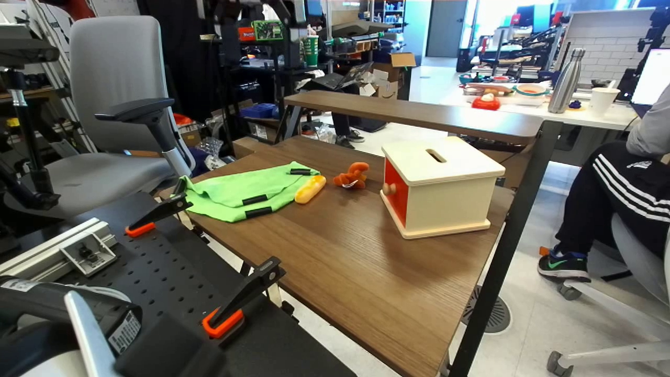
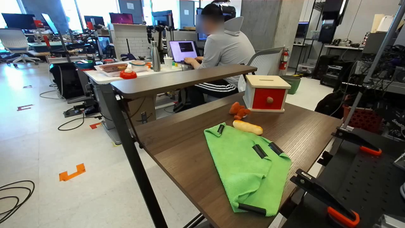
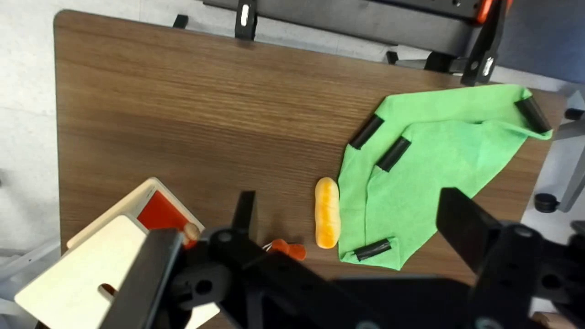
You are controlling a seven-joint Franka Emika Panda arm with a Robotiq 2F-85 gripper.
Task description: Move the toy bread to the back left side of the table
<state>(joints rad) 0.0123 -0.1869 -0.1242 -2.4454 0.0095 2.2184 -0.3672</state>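
Yellow bread [image 3: 327,213] is lying alongside the green cloth [image 3: 420,183] on the brown table [image 3: 205,114], well beyond the gripper [image 3: 346,205] and showing between its spread, empty jaws. Those jaws are likely standing wide to straddle the bread before any carrying starts. Its long axis is running across the jaws' closing line, one end pointing, in the wrist view, towards the gripper's body, so its narrow width is probably offering the pinch.
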